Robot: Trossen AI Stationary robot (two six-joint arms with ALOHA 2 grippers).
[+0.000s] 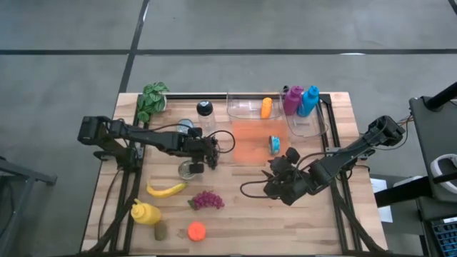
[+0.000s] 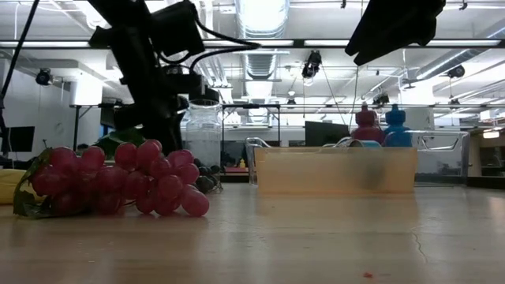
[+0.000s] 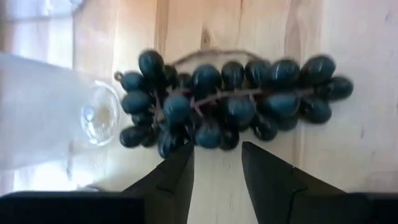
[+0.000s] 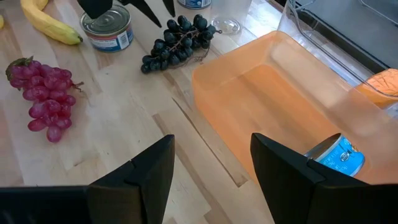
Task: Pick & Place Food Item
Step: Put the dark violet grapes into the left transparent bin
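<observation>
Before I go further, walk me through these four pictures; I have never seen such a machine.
These are two dark robot arms working at a wooden table. One picture looks straight down, one looks level across the tabletop, and two come from cameras on the arms' wrists.

The left gripper hangs open just over a bunch of dark grapes beside a clear bottle, holding nothing. The right gripper waits open and empty near an orange bin with a blue can inside.

Also on the table: red grapes, a banana, a tin can and a small plant.
</observation>
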